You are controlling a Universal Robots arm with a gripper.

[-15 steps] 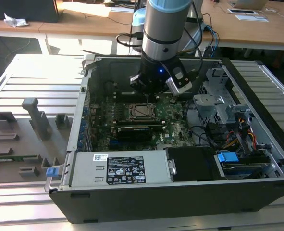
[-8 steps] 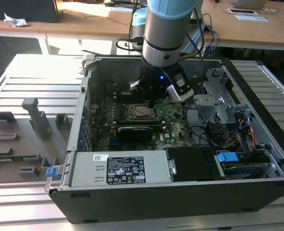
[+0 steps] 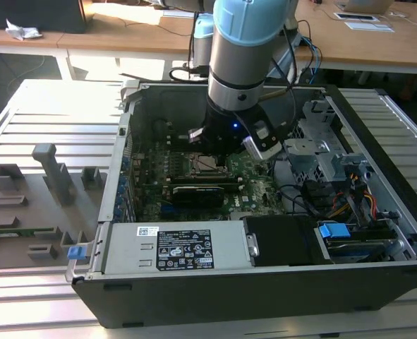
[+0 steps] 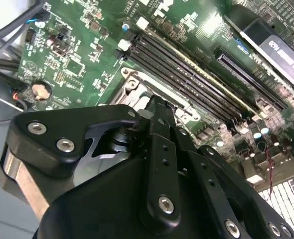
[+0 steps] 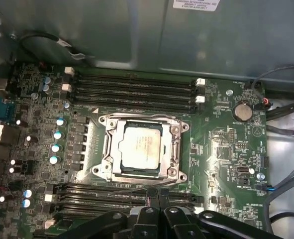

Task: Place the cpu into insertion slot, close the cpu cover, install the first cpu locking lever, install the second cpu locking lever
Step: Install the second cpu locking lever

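Gripper (image 5: 154, 199) over one cpu (image 5: 142, 149) — cpu cover (image 5: 174, 144) closed

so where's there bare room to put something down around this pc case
Outside the case, the slatted table is bare at the exterior view's far left, beyond the grey fixture tray, and along the near edge in front of the case. Inside it is crowded: the gripper hangs by the cpu, between memory slots, with cables at the exterior view's right.
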